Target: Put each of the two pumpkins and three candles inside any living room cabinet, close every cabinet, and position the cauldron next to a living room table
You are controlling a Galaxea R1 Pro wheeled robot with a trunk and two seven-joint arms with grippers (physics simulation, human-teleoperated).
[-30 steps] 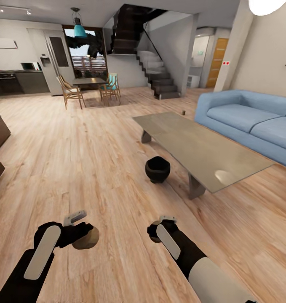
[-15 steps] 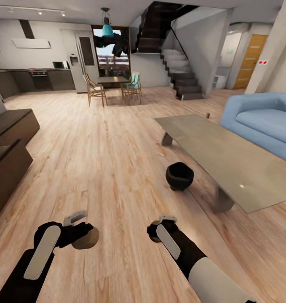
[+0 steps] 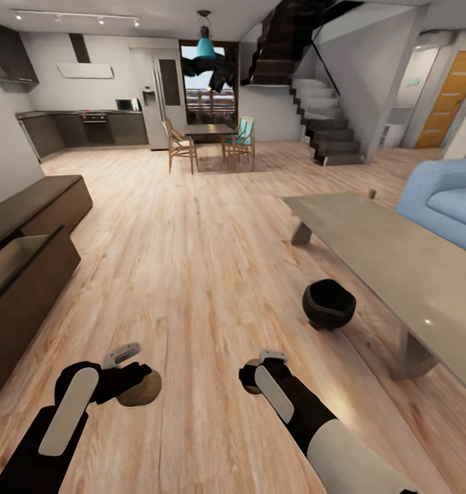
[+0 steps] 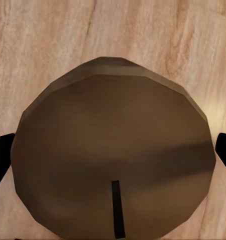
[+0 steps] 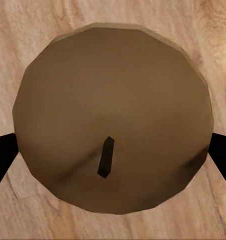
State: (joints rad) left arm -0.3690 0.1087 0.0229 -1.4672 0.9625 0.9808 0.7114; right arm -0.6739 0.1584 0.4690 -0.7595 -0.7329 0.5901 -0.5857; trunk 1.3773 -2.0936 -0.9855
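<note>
Your left gripper [image 3: 138,385] clamps a candle [image 4: 113,150]; right gripper [image 3: 250,379] clamps another candle [image 5: 113,120] — cauldron [image 3: 328,303] beside table [image 3: 397,254], cabinet [image 3: 27,274] open.

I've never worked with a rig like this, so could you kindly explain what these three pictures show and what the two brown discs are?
It is a simulated wheeled robot with two arms. The wide picture comes from its head camera; the left gripper and the right gripper show low in it. The other two come from cameras near each gripper. The brown discs are candles seen end-on, wick visible: the left candle and the right candle, each held between dark fingers. Ahead, a black cauldron sits on the wooden floor beside a long table. A dark cabinet stands at the left, its top compartment apparently open.
</note>
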